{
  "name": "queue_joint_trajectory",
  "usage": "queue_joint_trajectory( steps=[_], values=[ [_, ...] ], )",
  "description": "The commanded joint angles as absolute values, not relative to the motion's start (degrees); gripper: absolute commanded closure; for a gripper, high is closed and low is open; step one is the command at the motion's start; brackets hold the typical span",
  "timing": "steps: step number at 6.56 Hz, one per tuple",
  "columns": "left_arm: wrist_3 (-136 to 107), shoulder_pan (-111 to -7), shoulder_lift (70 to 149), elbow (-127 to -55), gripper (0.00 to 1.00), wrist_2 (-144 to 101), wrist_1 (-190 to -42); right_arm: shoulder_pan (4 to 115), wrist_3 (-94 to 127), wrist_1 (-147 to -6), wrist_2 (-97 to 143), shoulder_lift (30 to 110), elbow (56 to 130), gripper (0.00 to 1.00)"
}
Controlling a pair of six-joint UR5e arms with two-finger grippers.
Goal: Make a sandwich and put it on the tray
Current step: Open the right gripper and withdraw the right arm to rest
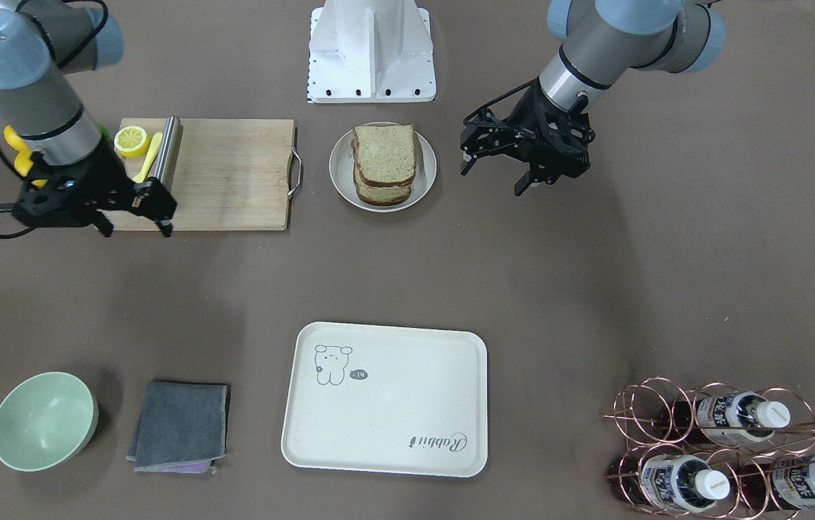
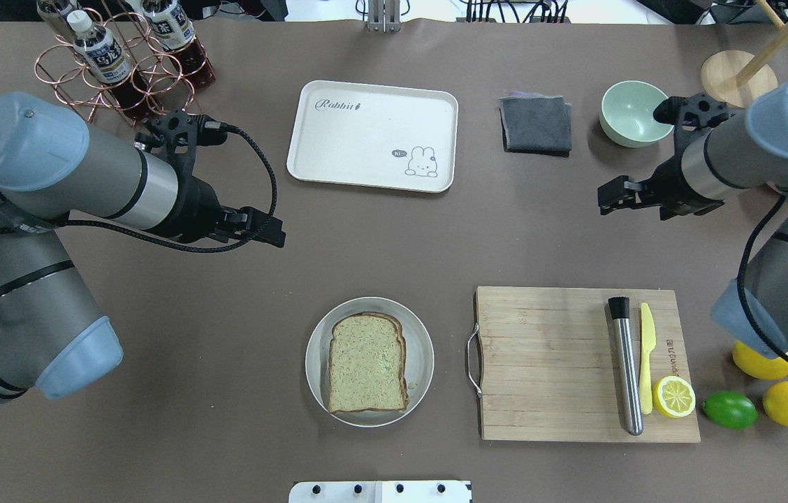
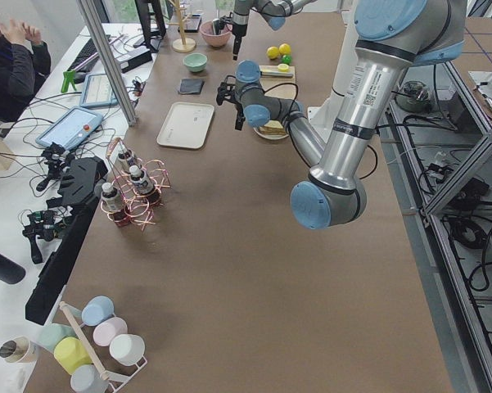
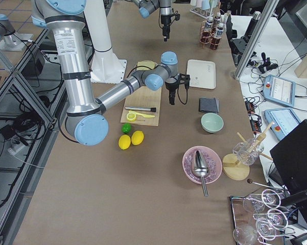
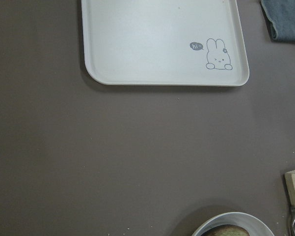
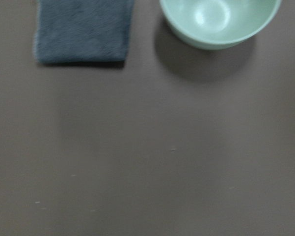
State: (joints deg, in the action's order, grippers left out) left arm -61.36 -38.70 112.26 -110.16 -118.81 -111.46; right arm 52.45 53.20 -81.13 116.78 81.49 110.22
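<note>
Stacking looks done to me: the sandwich (image 1: 384,162) sits piled on its white plate (image 1: 341,177) close to the robot's base, while the tray (image 1: 386,404) lies bare and well apart across the table (image 1: 595,289), so I'd call the carry-over the step in hand. The left gripper (image 1: 492,180) hovers beside the plate, jaws spread and holding nothing; the right gripper (image 1: 136,231) hangs near the cutting board (image 1: 234,173), jaws likewise apart and empty. Next, one has to drop to the plate, close on its rim or the stack, lift it level and cross to the tray.
</note>
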Motion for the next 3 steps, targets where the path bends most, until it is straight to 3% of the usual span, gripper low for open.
queue_joint_trajectory(
  steps=[1,3],
  values=[
    [-61.43,-35.79,112.06,-110.21,0.02,-115.52,-111.53,65.59,29.56,-85.60,120.48,90.56,111.27,0.00],
    [-61.43,-33.05,112.06,-109.69,0.02,-115.31,-111.45,81.75,1.88,-93.01,127.69,96.05,109.08,0.00]
  ],
)
